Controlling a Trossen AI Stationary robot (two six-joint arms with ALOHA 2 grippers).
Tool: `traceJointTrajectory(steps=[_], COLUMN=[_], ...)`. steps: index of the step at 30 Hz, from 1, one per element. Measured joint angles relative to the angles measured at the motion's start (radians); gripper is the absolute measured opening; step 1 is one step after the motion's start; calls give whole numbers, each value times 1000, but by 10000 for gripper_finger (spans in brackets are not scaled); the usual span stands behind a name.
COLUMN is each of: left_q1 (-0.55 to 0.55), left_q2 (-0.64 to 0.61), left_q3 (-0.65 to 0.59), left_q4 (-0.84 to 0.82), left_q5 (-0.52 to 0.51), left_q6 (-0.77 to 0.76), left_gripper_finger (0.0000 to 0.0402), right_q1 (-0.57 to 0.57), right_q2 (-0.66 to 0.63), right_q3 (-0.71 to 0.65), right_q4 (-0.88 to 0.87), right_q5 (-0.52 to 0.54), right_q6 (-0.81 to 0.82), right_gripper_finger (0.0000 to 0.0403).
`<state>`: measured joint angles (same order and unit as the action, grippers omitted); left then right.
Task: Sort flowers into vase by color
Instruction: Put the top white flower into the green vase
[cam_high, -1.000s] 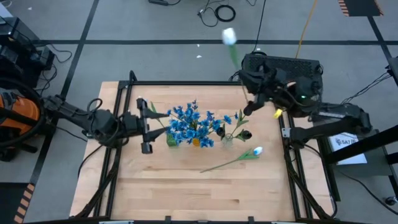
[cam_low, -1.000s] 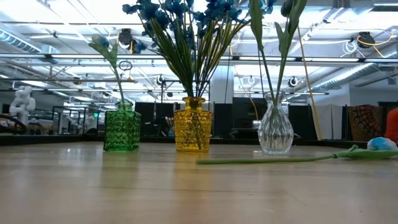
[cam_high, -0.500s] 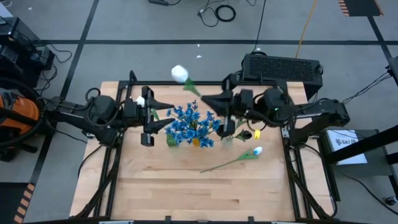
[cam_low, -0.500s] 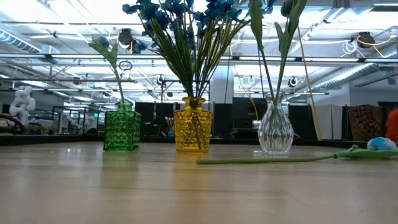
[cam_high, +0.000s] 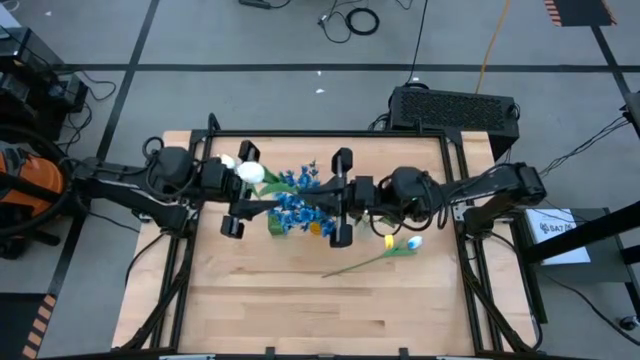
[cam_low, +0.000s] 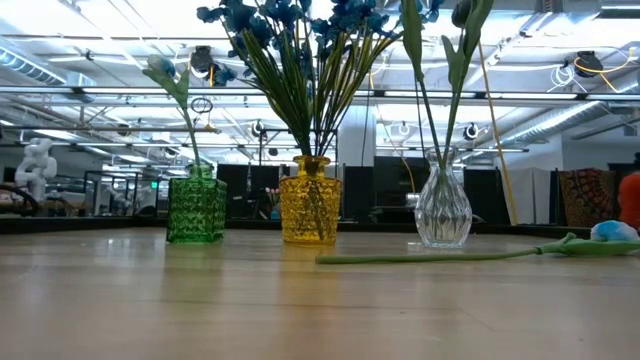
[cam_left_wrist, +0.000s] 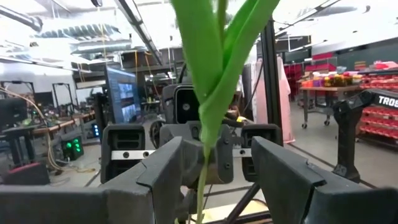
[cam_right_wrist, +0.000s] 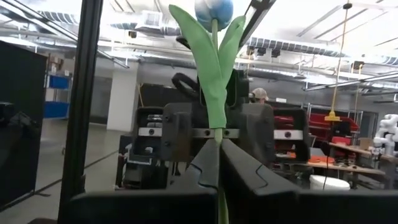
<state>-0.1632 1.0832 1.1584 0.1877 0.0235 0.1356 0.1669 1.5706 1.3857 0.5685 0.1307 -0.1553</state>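
White tulip (cam_high: 250, 172) first, from the high view: hangs in the air over the tabletop's (cam_high: 300, 310) far half, just beside the left gripper (cam_high: 258, 192). Shows the right gripper (cam_high: 312, 197) facing it across the blue flowers (cam_high: 305, 200), both arms meeting at the middle. Puts the stem's line roughly from one gripper to the other, though foliage hides most of it. Leaves a second tulip (cam_high: 412, 243) lying flat toward the right edge, nearer the right arm.

Seen level from the low view: lines up a green vase (cam_low: 197, 208) with one pale bud (cam_low: 160, 68), a yellow vase (cam_low: 309, 212) full of blue, and a clear vase (cam_low: 443, 210) with dark buds (cam_low: 462, 10). Catches neither gripper.

From the left wrist view: frames the green stem (cam_left_wrist: 211, 93) between the spread fingers (cam_left_wrist: 168, 165), not yet pinched, with the right gripper square behind it.

From the right wrist view: closes the fingers (cam_right_wrist: 205, 163) tight on the stem below the leaves, head (cam_right_wrist: 213, 9) beyond the tips.

Judged a handover: needs the left jaws to clamp before the right lets go. Points to the green vase, on the left arm's side, as the likely home. Risks brushing the blue cluster underneath on the way.
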Motion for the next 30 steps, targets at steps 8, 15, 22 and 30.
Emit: traceJointTrajectory(steps=[8, 15, 22, 30], left_q1=[0, -1, -1, 0], left_q2=[48, 74, 73, 73], left_q3=[0, 0, 0, 0], left_q4=[57, 133, 131, 110], left_q5=[0, 0, 0, -1], left_q6=[2, 8, 2, 16], left_gripper_finger=[196, 196, 193, 101], right_q1=[5, 5, 3, 3], right_q2=[1, 13, 33, 32], right_q3=[1, 1, 1, 1], right_q4=[24, 37, 61, 59], right_q5=[0, 0, 8, 9], right_q6=[6, 9, 9, 9], right_gripper_finger=[0, 0, 0, 0])
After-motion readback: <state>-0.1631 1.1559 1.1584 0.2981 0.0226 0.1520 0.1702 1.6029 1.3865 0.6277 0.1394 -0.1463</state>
